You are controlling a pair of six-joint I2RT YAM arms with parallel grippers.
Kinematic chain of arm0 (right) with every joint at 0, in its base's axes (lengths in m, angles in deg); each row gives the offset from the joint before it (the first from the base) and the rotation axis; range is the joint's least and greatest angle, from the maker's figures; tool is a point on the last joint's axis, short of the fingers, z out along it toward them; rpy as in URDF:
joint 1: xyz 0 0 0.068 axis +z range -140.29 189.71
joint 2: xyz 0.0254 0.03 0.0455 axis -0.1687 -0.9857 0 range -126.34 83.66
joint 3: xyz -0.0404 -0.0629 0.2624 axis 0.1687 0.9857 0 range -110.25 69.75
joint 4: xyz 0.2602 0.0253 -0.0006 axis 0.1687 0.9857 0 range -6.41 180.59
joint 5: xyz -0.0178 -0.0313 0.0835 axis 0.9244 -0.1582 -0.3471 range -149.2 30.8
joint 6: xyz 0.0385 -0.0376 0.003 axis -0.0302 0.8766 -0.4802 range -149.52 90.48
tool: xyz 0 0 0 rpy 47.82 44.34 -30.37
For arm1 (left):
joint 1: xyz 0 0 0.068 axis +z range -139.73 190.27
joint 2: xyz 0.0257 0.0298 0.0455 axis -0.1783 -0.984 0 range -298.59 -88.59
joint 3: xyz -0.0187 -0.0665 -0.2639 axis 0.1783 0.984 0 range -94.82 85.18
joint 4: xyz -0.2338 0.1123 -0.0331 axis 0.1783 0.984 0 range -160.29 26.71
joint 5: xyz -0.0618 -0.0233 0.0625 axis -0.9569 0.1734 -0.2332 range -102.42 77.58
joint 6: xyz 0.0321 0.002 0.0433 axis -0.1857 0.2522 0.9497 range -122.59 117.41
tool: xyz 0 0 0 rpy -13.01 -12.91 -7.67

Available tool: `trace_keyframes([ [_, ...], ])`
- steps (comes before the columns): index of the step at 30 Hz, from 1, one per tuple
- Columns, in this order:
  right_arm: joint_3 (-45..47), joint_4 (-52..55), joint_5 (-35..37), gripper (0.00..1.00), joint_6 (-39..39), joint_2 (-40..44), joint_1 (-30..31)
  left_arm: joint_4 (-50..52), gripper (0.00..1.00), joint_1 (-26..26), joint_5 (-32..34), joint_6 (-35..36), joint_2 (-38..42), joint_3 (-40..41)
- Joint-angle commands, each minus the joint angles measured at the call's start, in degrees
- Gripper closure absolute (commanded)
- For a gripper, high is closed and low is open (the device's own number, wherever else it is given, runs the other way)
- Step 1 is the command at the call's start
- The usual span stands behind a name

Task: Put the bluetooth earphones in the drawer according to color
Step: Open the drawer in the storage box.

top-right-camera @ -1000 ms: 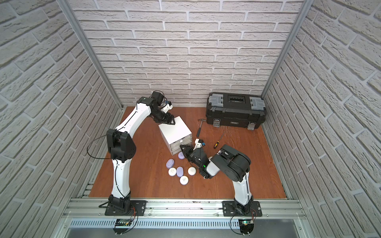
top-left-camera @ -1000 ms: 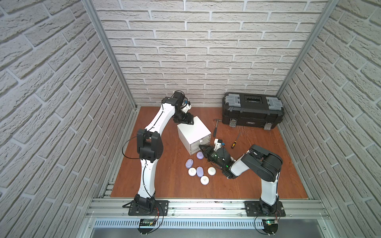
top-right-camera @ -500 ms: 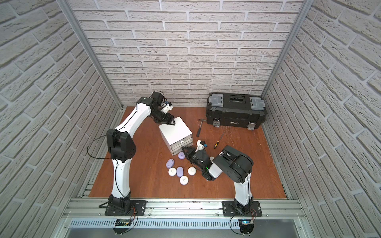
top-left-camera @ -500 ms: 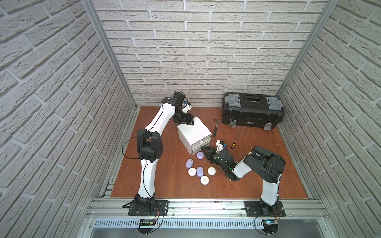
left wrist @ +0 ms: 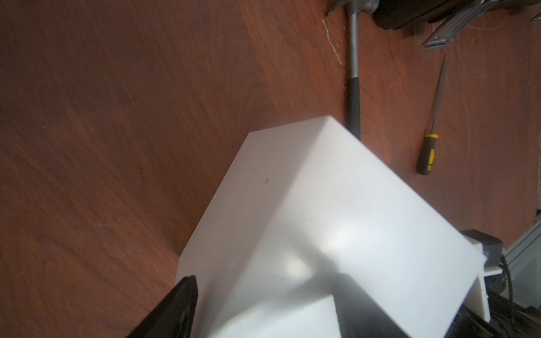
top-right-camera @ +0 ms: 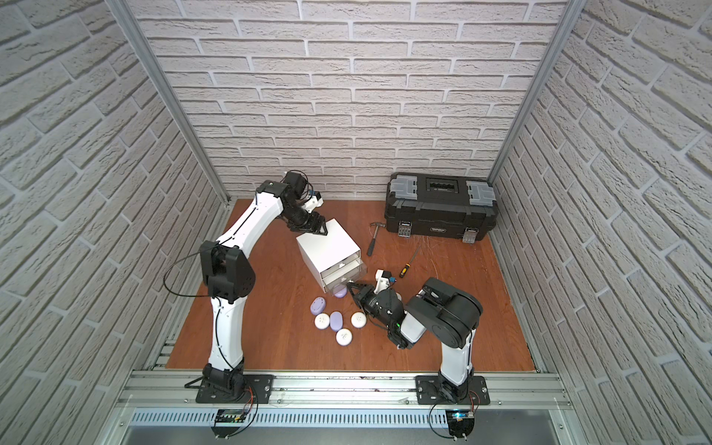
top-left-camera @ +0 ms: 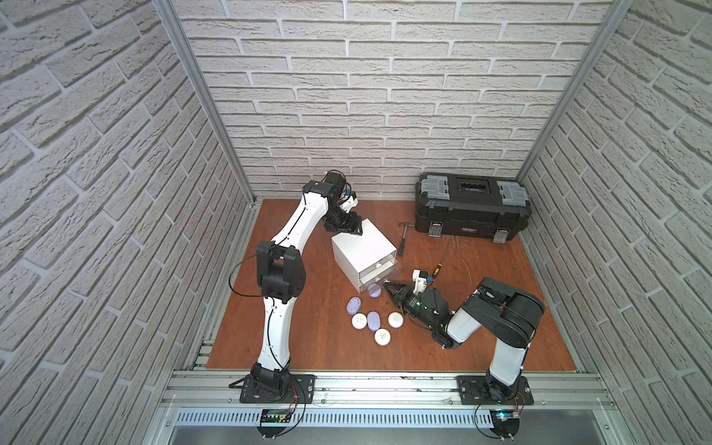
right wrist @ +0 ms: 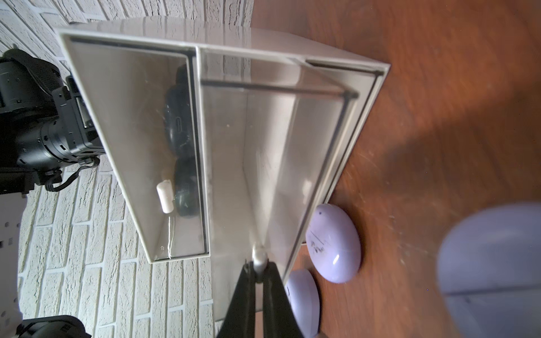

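Observation:
The drawer is a white cabinet with clear drawers. My left gripper straddles its back top corner, fingers against two faces. My right gripper is shut on the small white pull of the drawer under the top one, which stands slid out. Black earphones lie in the top drawer. On the floor in front lie lavender earphones and white ones. One lavender case sits right beside the cabinet's foot.
A big black toolbox stands at the back right wall. A hammer lies between it and the cabinet. A yellow-handled screwdriver lies just behind my right wrist. Brick walls close in three sides.
My right gripper has drawn back a little from the cabinet, and the clear drawer has slid out with it. The left arm has stayed put.

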Motion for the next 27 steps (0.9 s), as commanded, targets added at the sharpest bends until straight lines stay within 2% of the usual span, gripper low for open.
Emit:
trace_keyframes([
  [1,2.9,0.0,-1.4,0.97,-6.8,1.6,0.4,3.6,0.23,-0.3,2.3,0.2,-2.5,-0.7],
  [13,9.3,6.2,-2.0,0.97,-4.3,10.7,1.1,4.0,0.23,-0.1,2.9,-0.5,-3.5,-1.6],
  [27,12.7,22.8,-2.0,0.98,-1.2,24.8,1.7,4.1,0.23,-0.2,2.8,-1.1,-3.7,-2.3],
])
